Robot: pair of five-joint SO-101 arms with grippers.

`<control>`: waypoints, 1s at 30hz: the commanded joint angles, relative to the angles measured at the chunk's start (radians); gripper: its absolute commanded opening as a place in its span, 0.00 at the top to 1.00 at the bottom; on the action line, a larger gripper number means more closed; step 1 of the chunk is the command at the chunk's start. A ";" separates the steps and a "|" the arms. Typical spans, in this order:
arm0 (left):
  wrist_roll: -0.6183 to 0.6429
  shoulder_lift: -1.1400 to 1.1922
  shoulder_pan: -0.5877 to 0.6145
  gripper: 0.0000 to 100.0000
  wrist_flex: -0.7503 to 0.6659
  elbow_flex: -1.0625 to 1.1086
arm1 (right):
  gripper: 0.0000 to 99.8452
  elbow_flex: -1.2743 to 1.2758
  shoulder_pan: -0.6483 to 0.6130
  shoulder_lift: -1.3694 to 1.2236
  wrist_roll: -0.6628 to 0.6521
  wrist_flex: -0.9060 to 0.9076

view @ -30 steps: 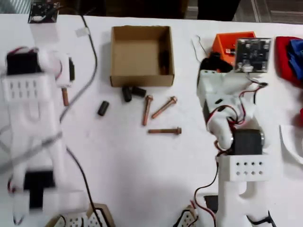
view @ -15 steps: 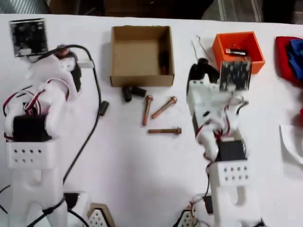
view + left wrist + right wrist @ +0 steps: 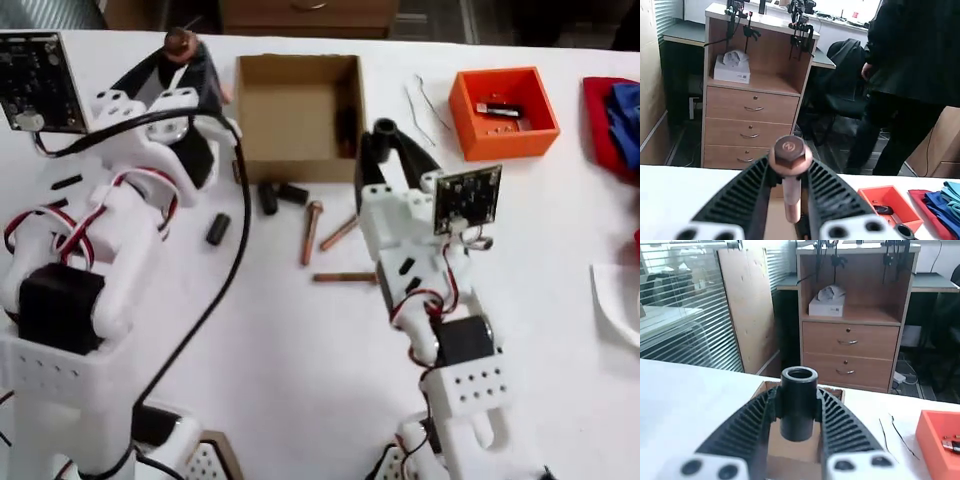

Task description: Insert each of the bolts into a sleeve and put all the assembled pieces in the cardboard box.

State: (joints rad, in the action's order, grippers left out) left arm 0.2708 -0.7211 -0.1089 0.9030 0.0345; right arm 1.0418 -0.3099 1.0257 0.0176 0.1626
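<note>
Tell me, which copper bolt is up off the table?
The copper-coloured metal bolt clamped in the left gripper, raised off the table. The other three bolts lie flat on the white table.

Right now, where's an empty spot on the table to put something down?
Bare table lies between the left arm and right arm, this side of the loose bolts. More lies in front of the orange bin. It's crowded before the cardboard box, with bolts and sleeves.

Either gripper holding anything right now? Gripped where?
Left gripper holds a bolt by the shank just under its head. Right gripper holds a black sleeve by its sides, open end up.
</note>
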 commanded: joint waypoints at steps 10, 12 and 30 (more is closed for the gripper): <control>-0.018 0.192 -0.164 0.97 -0.037 -0.203 | 0.98 0.029 -0.008 0.021 -0.009 -0.134; -0.097 0.241 -0.199 0.97 -0.034 -0.228 | 0.98 0.029 -0.015 0.033 -0.063 -0.134; -0.166 0.296 -0.341 0.97 -0.009 -0.271 | 0.98 0.029 -0.071 0.033 -0.164 -0.136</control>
State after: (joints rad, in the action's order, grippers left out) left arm 0.1143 -0.4250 -0.4266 0.8953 -0.2386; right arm 1.0817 -0.3805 1.0380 -0.1389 0.0522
